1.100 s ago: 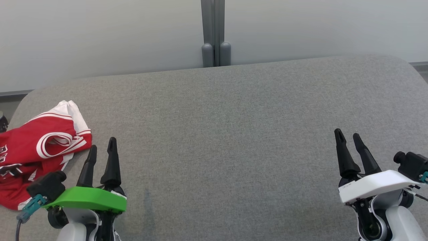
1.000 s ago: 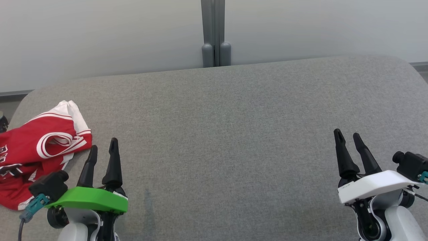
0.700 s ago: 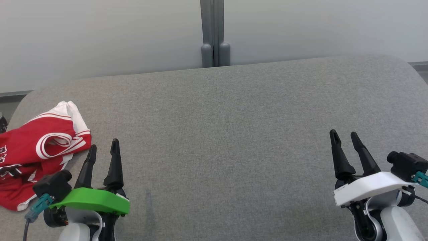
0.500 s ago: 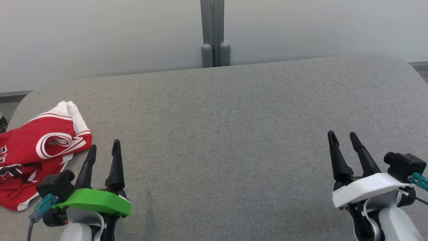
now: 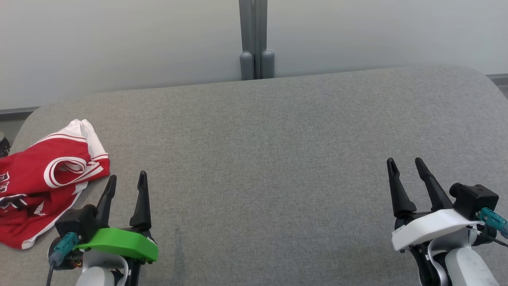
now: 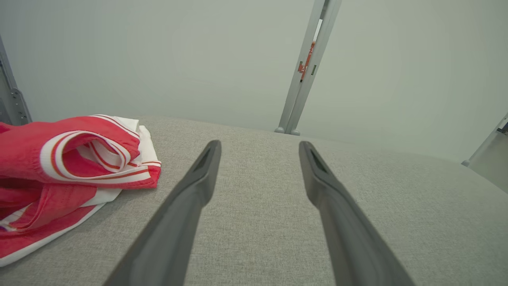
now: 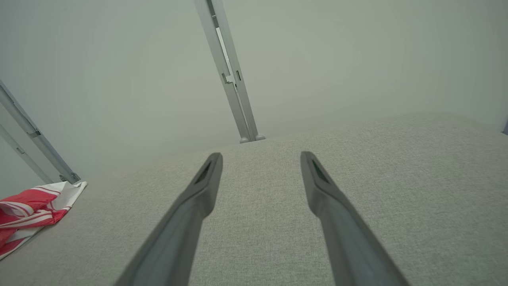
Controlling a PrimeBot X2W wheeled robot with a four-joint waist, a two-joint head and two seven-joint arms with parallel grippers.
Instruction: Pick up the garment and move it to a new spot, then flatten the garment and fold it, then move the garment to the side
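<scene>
A crumpled red garment (image 5: 43, 174) with white striped trim lies at the left edge of the grey fabric table (image 5: 262, 159). The left wrist view has the garment (image 6: 71, 159) left of the fingers, and the right wrist view catches the garment (image 7: 27, 210) far left. My left gripper (image 5: 127, 178) stands open just right of the garment, apart from it, with nothing between its fingers. In the left wrist view the left gripper (image 6: 258, 147) points over bare fabric. My right gripper (image 5: 405, 163) is open and empty at the lower right; the right gripper (image 7: 260, 159) also points over bare fabric.
A pale wall with a grey vertical post (image 5: 256, 39) runs behind the table's far edge. The table corners are rounded. A dark object (image 5: 3, 145) sits off the left edge beyond the garment.
Both grippers have drawn back a little toward the bottom of the head view, the left one also shifting slightly right. The garment has not moved.
</scene>
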